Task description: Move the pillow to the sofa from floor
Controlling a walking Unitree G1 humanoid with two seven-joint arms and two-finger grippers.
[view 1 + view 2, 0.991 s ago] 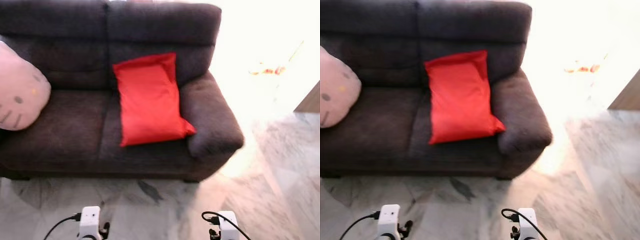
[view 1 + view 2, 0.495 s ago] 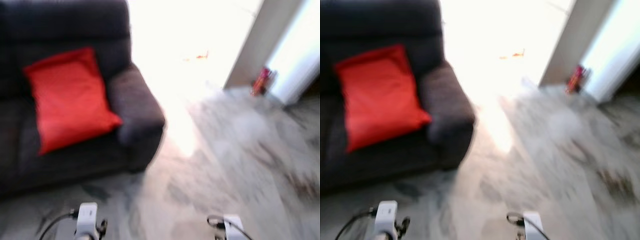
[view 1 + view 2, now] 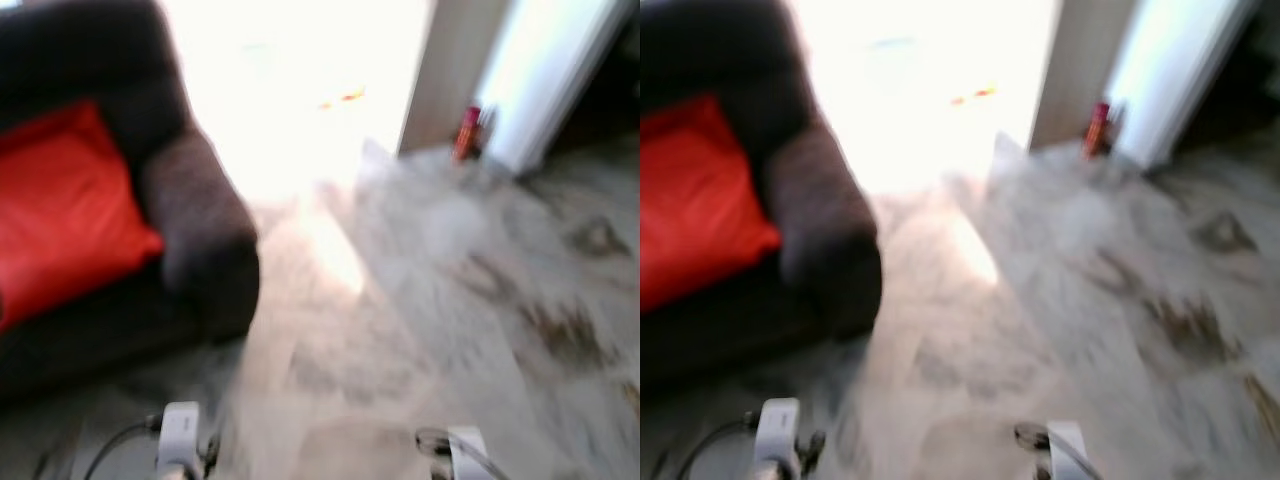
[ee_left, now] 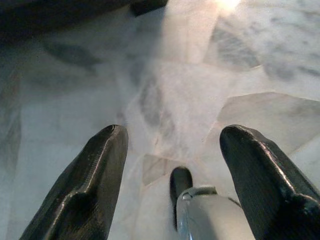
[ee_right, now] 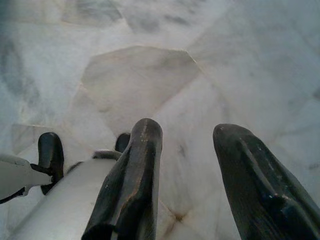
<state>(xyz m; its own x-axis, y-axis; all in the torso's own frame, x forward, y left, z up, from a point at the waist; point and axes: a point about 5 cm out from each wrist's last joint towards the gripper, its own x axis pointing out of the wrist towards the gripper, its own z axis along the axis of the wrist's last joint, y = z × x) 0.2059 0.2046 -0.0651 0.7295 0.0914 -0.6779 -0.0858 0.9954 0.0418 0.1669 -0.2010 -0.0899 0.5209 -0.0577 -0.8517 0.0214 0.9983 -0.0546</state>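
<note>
The red pillow (image 3: pixel 55 215) lies on the dark sofa (image 3: pixel 200 240) at the frame's left, so the task looks done; left gripper (image 4: pixel 172 150) and right gripper (image 5: pixel 187 150) hang spread and empty above the marble floor (image 3: pixel 450 290).

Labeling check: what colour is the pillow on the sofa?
Red pillow, clearest in the left eye view.

The red pillow (image 3: pixel 62 215) is a plain bright red rectangle, kinda soft looking. It's on the dark sofa (image 3: pixel 195 225), lying on the seat cushion and tilted back against the backrest, tucked right up beside the armrest at the robot's right end of the sofa. Everything's motion-blurred, so no finer detail on the fabric, and its left part is cut off by the picture's edge.
</note>
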